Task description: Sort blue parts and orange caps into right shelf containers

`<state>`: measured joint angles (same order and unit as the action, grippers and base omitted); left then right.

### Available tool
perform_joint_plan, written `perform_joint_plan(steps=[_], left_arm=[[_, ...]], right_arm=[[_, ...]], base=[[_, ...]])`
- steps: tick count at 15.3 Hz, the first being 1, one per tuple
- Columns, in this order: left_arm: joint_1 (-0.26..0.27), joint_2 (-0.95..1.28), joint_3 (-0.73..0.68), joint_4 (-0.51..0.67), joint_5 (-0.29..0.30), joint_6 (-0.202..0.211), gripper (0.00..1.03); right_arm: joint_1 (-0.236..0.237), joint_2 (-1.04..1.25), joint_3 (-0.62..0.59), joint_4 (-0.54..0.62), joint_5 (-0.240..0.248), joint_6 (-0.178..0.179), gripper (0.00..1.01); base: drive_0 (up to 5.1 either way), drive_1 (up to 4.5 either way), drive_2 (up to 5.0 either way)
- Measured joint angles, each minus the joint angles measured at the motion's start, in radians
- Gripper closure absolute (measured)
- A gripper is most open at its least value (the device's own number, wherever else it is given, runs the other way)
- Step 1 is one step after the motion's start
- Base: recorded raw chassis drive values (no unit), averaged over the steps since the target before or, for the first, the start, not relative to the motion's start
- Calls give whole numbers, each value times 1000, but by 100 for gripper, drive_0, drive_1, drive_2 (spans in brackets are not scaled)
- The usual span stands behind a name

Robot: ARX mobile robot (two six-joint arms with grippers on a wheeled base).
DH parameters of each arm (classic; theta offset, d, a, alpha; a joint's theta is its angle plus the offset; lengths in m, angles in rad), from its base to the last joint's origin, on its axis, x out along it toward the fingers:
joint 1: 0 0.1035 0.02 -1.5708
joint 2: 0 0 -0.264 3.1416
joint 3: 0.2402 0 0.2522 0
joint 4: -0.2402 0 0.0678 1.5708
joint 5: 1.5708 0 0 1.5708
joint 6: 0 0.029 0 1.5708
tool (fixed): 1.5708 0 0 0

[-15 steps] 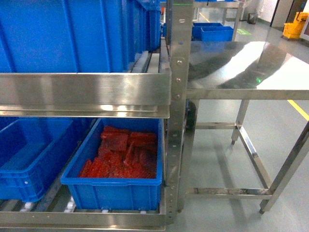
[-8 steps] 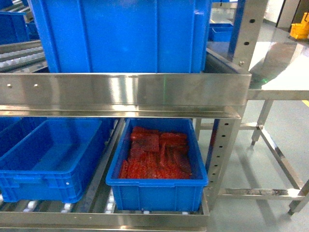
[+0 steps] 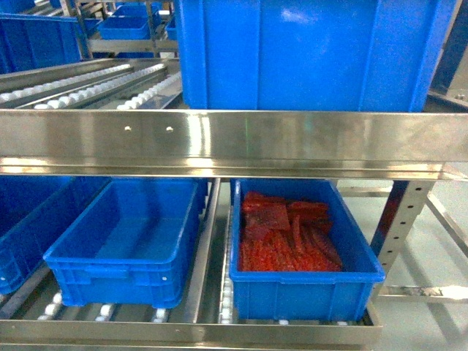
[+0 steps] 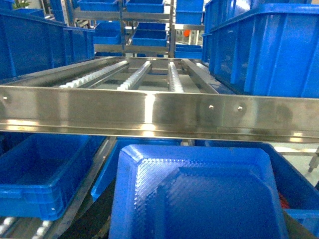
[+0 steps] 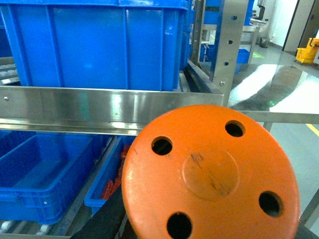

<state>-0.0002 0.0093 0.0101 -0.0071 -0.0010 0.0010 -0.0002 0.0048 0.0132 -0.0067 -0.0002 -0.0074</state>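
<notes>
Two parts ride in front of the wrist cameras: an orange cap with four holes fills the right view and a blue part the left, presumably carried for sorting, though neither claw shows, so I cannot tell their grip. On the lower shelf, the crate of red-orange pieces sits at 5 o'clock, the empty crate at 7 o'clock.

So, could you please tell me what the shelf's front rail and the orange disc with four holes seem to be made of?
The shelf's front rail looks like brushed stainless steel: silvery, with streaked reflections and small fasteners. The orange disc seems to be moulded plastic with a matte, slightly scuffed face, a raised centre circle and four round holes, though the look alone leaves that open.
</notes>
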Motion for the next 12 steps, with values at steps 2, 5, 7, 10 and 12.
perform_joint_plan(steps=[2,5,7,10,12], left_arm=[[0,0,0,1,0,0,59],[0,0,0,0,1,0,59],[0,0,0,0,1,0,59],[0,0,0,-1,0,0,59],[0,0,0,2,0,0,59]], right_arm=[[0,0,0,2,0,0,57],[0,0,0,0,0,0,57],[0,0,0,1,0,0,57],[0,0,0,2,0,0,57],[0,0,0,5,0,0,57]], base=[[-500,241,241],[-507,234,234],[-508,233,233],[-508,233,233],[-495,241,241]])
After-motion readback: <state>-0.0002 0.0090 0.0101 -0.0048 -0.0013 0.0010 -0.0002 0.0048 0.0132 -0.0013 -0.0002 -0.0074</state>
